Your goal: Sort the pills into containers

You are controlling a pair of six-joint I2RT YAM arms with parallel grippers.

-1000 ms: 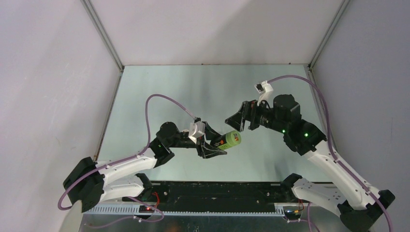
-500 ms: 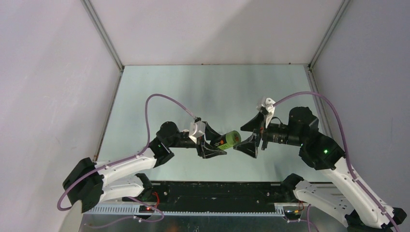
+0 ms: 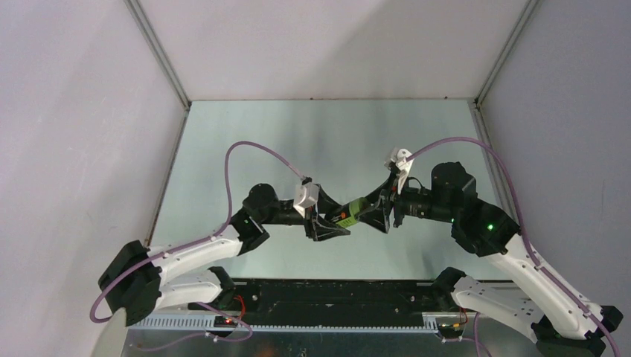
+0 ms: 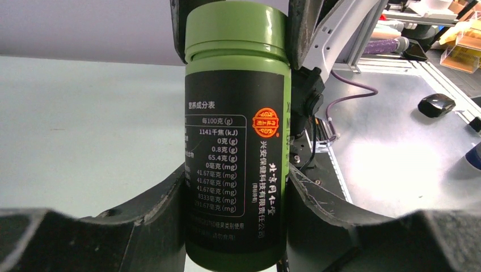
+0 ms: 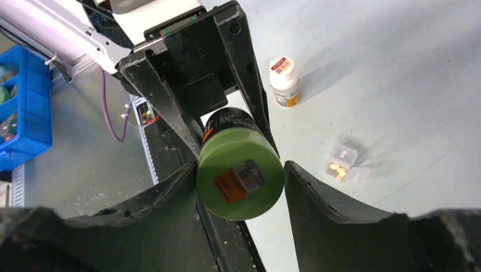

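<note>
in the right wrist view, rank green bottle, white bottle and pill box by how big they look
1. green bottle, though it is nearest the camera
2. white bottle
3. pill box, close to the white bottle, so that pair is unsure

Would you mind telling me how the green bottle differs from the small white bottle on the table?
The green bottle is green with a dark label; the white bottle is white with an orange label. The green bottle is held sideways above the table by the left claw, with the right claw around its cap; the white bottle stands upright on the table, untouched. Both are round, capped bottles.
</note>
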